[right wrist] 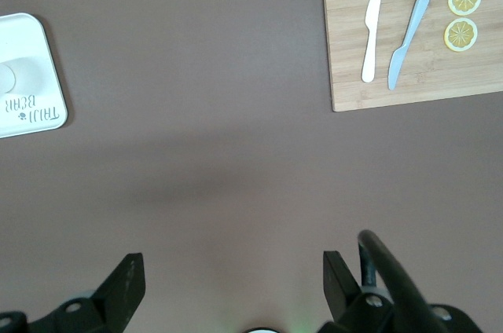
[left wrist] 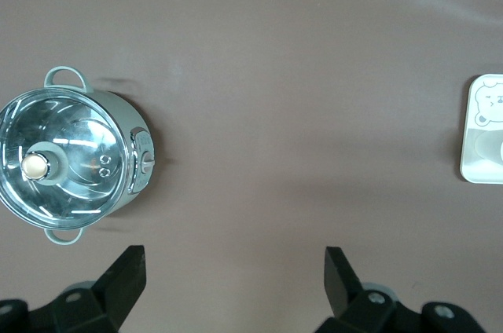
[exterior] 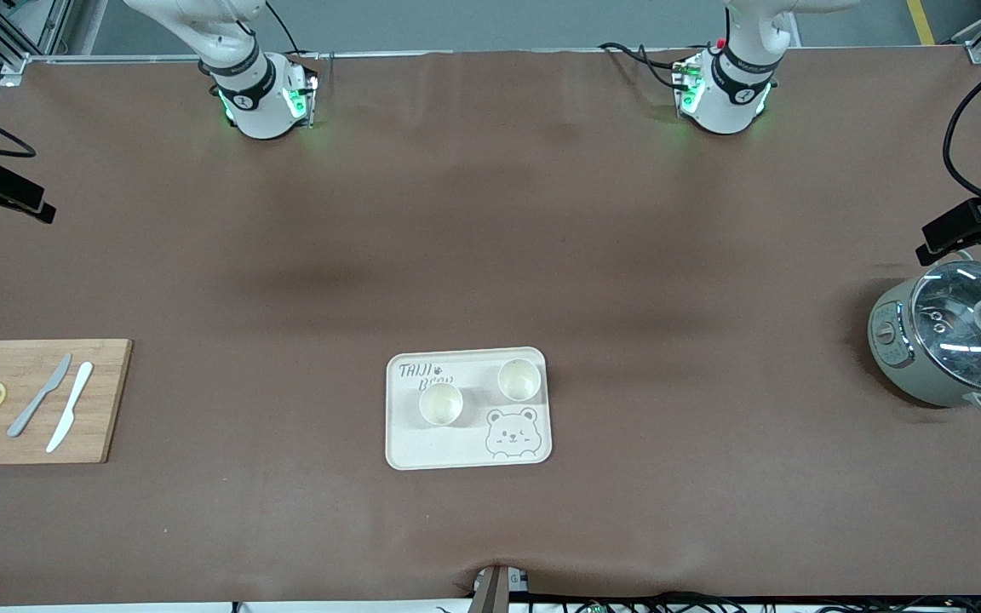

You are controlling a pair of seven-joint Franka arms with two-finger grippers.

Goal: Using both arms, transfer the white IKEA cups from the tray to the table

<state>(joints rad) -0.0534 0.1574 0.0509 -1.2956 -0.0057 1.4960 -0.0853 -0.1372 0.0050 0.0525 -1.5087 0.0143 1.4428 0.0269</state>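
Two cream-white cups stand upright on the bear tray (exterior: 405,443). One cup (exterior: 440,403) is nearer the front camera and toward the right arm's end; the other cup (exterior: 519,380) is beside it toward the left arm's end. Both arms are raised mostly out of the front view; only their bases (exterior: 262,98) (exterior: 725,94) and grippers show. My left gripper (left wrist: 233,274) is open and empty, high over bare table between the pot and the tray (left wrist: 481,133). My right gripper (right wrist: 233,278) is open and empty, high over bare table between the tray (right wrist: 31,109) and the cutting board.
A grey-green pot with glass lid (exterior: 955,340) (left wrist: 71,162) stands at the left arm's end. A wooden cutting board (exterior: 99,375) (right wrist: 409,89) with two knives and two lemon slices lies at the right arm's end. Black grippers reach in at both table ends.
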